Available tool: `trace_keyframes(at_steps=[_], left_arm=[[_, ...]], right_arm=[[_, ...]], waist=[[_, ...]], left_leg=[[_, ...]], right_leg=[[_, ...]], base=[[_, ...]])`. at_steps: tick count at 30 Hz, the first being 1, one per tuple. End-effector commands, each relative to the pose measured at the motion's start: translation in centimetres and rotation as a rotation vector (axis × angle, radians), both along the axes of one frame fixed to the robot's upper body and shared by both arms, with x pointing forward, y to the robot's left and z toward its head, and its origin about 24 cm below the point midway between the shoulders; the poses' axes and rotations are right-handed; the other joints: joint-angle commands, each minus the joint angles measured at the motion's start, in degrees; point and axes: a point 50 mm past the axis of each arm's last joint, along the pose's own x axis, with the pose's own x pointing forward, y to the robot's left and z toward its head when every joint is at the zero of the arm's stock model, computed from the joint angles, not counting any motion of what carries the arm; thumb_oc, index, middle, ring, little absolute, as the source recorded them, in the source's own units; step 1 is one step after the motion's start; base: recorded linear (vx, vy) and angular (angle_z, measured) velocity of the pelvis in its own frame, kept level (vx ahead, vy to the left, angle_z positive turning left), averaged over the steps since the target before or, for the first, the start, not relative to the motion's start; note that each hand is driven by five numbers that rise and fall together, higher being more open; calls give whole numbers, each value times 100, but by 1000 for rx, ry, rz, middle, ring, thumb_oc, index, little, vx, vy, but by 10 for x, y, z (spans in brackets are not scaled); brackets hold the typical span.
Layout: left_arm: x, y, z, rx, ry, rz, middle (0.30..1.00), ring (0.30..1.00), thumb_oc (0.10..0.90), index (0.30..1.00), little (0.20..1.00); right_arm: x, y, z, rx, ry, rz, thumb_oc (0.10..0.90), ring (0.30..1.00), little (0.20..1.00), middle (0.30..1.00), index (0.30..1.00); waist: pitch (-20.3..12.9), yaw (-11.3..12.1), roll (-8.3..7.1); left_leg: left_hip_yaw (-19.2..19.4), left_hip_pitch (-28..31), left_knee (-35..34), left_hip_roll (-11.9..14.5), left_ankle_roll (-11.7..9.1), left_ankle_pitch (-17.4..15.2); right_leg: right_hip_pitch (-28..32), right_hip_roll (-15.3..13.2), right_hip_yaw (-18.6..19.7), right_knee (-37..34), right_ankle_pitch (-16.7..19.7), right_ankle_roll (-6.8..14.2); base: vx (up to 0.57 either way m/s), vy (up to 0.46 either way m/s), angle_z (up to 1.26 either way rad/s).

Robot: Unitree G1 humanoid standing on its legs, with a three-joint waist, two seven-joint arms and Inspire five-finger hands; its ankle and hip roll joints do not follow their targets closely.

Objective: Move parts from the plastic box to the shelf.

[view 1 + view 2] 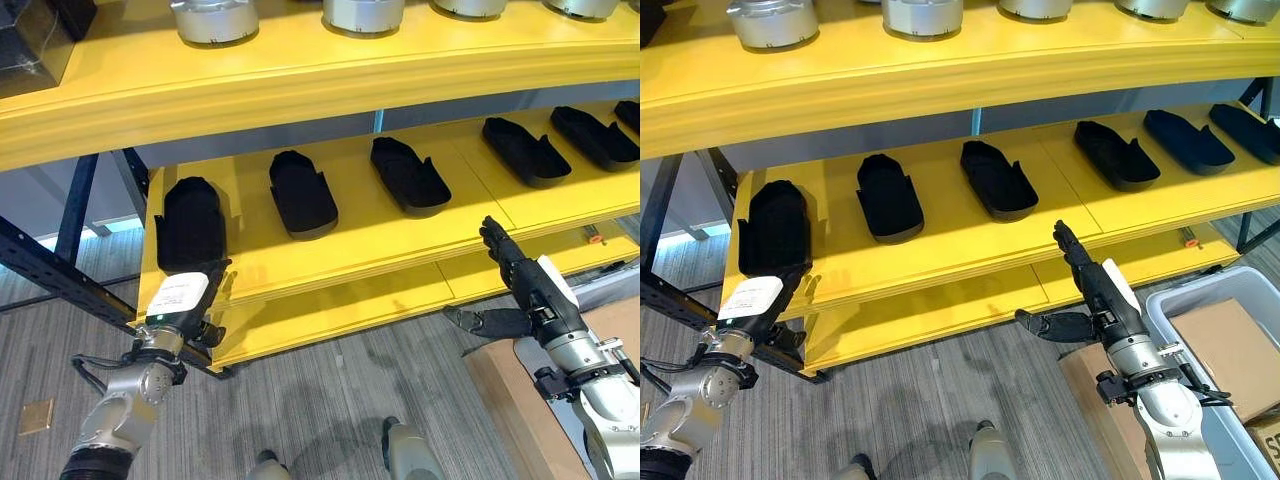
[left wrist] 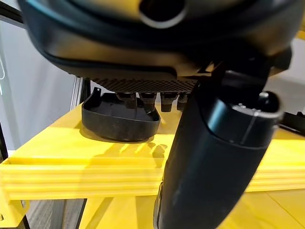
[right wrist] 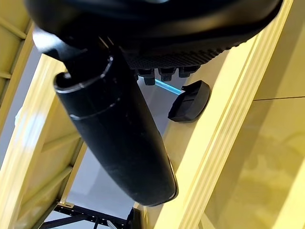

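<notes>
Closest to me is my right hand [image 1: 1095,290], fingers straight and thumb spread wide, holding nothing, raised in front of the yellow shelf's [image 1: 970,245] middle board. Below it and to my right sits the plastic box [image 1: 1230,285], grey and translucent, with cardboard [image 1: 1230,350] lying in it; I cannot make out any parts left inside. My left hand [image 1: 185,300] is at the left end of the same board, fingers fairly straight and pointing toward the leftmost black part [image 1: 190,222]. In my left wrist view the fingertips [image 2: 145,99] sit just at that part's near rim, and I can't tell whether they touch it, but nothing is curled round it. Five more black parts lie along the board in a row: the second [image 1: 302,192], the third [image 1: 408,174], the fourth [image 1: 525,150], the fifth [image 1: 595,137], and one [image 1: 628,113] at the far right edge. Silver round pieces [image 1: 214,20] stand on the upper board. Judging by this, much of the job looks done, with six parts already placed and both hands empty. What remains depends on the box, so a look into it would come next.
</notes>
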Motion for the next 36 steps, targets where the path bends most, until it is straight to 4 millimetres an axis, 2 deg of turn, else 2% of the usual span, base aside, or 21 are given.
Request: trace_keyframes(at_steps=[1,8,26,36], left_arm=[[21,11,53,74,-167,-16,1000,1000,900,1000,1000],[22,13,55,74,-143,-23,1000,1000,900,1000,1000],[25,22,45,62,-66,14,1000,1000,900,1000,1000],[31,33,50,74,-63,65,1000,1000,900,1000,1000]], right_arm=[[2,7,50,-17,-261,57,900,1000,1000,1000,1000],[2,6,49,-19,-253,54,900,1000,1000,1000,1000],[3,7,48,-22,-241,62,900,1000,1000,1000,1000],[3,7,48,-27,-237,62,900,1000,1000,1000,1000]], waist=[[-242,-50,-102],[-220,-55,-95],[-220,-84,-88],[-208,-99,-91]], left_leg=[[-418,-491,259,168,104,201],[-425,-516,284,171,105,196],[-408,-534,291,164,111,202],[-398,-558,316,176,103,207]], right_leg=[[569,-321,-148,-364,-2,110],[553,-320,-135,-357,5,109],[531,-321,-104,-341,15,114],[501,-313,-91,-340,25,111]], base=[[0,0,0],[0,0,0],[0,0,0],[0,0,0]])
